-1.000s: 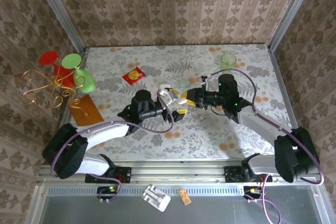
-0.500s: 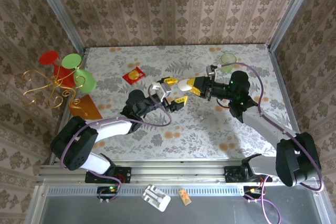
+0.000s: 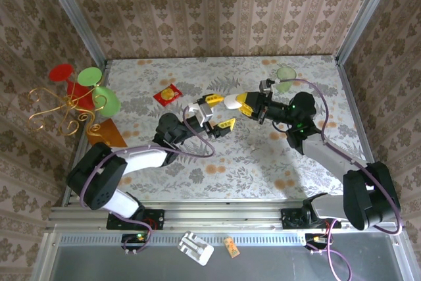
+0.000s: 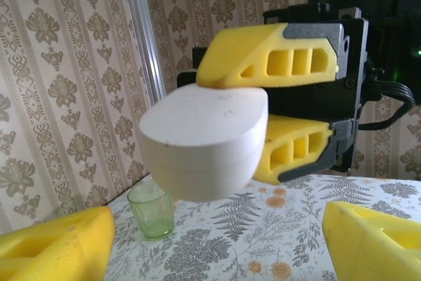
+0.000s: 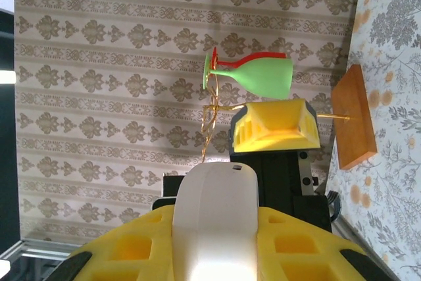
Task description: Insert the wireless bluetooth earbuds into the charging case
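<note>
While the right gripper is clamped on the case, we see that white box held in the air, off the table, over its middle toward the far side. From the left wrist we see the right gripper's yellow fingers pressing the case from above and below. The left gripper faces it with jaws spread wide and nothing between them. One of its tips sits just beside the case, though we cannot tell whether they touch. Behind, a green cup stands upright on the table near the far right corner. From the right wrist we see the case end-on between yellow pads, with a green goblet beyond.
</note>
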